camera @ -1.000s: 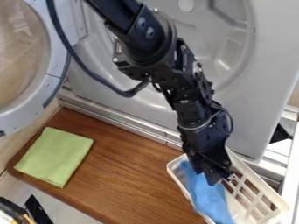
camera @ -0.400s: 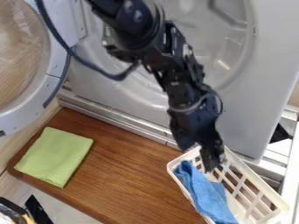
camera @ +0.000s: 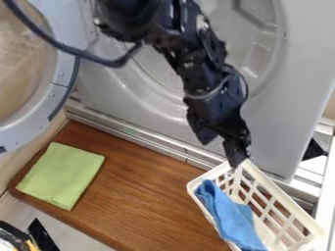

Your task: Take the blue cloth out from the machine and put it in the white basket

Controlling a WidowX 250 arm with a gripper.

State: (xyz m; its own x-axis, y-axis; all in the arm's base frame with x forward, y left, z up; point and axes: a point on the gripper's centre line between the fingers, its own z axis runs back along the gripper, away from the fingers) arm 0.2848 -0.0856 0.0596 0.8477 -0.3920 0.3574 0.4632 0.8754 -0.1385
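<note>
Camera view. Find the blue cloth in the white basket, bunched lengthwise along the wall nearer the green cloth. Place the basket at the end of the bench opposite the green cloth, with one short side toward the machine. Place the green cloth, folded flat, near the other end's rounded corner, with bare wood between. Note door swung wide.

Locate gripper at the basket's short rim on the machine side, pointing down, well clear of the blue cloth. See no cloth in its grip; cannot tell whether apart or together. Cannot tell whether touching the rim or just above.

Step in hand, judged: placing complete, now at the retreat stage. Count the task as done in substance.

Next move, judged: lift straight up first, to clear the rim, then back off toward the machine's side. Avoid any sideways sweep at rim height; risk of hooking the basket's slots and dragging or tipping it. No need to re-grasp or tidy the blue cloth. Leave the green cloth alone, not part of the task.
</note>
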